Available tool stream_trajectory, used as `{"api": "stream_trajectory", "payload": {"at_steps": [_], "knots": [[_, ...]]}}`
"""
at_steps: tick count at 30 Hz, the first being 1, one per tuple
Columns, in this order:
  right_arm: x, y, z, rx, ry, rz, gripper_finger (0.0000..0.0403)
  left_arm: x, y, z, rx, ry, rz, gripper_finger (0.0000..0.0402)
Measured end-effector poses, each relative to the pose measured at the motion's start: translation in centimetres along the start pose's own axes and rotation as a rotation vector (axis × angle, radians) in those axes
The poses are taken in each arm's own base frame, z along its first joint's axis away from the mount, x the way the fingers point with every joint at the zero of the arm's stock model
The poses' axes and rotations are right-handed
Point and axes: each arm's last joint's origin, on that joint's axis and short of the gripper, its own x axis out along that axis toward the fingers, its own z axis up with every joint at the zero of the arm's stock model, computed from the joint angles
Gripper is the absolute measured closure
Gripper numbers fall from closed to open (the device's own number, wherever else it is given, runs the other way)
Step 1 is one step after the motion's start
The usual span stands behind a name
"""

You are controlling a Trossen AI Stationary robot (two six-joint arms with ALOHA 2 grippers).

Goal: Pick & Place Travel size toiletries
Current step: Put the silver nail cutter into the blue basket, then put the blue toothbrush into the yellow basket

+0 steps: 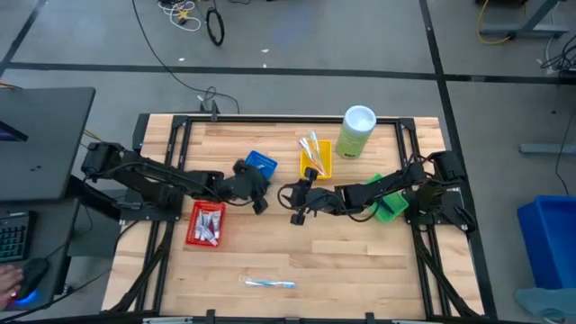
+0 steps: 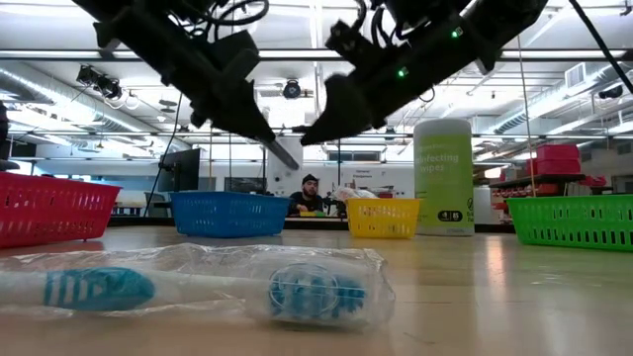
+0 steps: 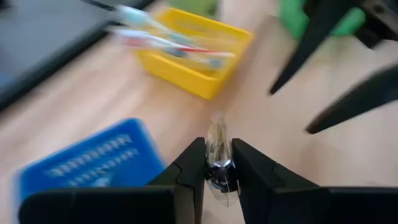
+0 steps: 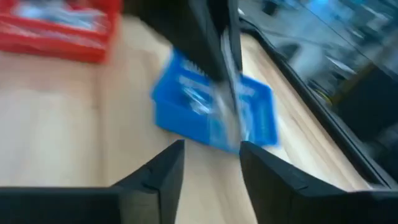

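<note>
My left gripper [image 3: 217,155] hangs over the table's middle [image 1: 259,200], just in front of the blue tray [image 1: 261,164], shut on a small clear-wrapped item [image 3: 217,134] with something dark inside. My right gripper [image 4: 211,152] is open and faces it from the right [image 1: 295,205], touching nothing. A wrapped white and blue toothbrush [image 1: 270,283] lies flat near the table's near edge [image 2: 198,287]. Several toothbrushes stick out of the yellow tray [image 1: 315,160]. White tubes lie in the red tray [image 1: 205,223]. My left gripper pinches the wrapped item between its two fingers [image 3: 189,168]. The dark part [image 3: 219,171] sits between the fingertips, and the clear wrapper's end [image 3: 217,127] sticks out past them. The item is lifted clear of the table.
A green tray [image 1: 389,205] sits under the right arm. The tall pale-green canister [image 1: 357,132] stands near the back edge beside the yellow tray. The two grippers are close together. Bare wood lies between the red tray and the right edge.
</note>
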Motion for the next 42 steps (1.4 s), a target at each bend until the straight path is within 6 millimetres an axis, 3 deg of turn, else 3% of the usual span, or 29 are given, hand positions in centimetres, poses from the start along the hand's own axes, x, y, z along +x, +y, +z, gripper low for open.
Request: {"api": "stream_trajectory", "payload": {"at_steps": [5, 13, 21, 30, 35, 42], "knots": [[0.0, -0.4, -0.9, 0.021, 0.082, -0.115, 0.0206, -1.0, 1.4, 0.8, -0.01, -0.054, 0.168, 0.0336], [0.3, -0.8, -1.2, 0.082, 0.115, -0.05, 0.0172, -1.0, 3.3, 0.0, -0.053, 0.0, 0.372, 0.0314], [0.5, -1.0, -1.3, 0.109, 0.116, -0.045, 0.0162, 0.6, 3.8, -1.2, -0.025, 0.1, 0.386, 0.0303], [0.4, -0.3, -0.8, 0.21, 0.086, 0.228, 0.0155, 1.1, 4.2, -1.4, -0.025, 0.136, 0.374, 0.0244], [-0.6, 2.1, 0.1, 0.315, 0.035, 0.459, 0.0166, 1.1, 4.0, -1.2, -0.037, 0.119, 0.36, 0.023], [-4.3, 7.5, 1.4, 0.254, -0.099, 0.68, 0.0175, 1.2, 3.9, -0.9, -0.055, 0.092, 0.347, 0.0232]]}}
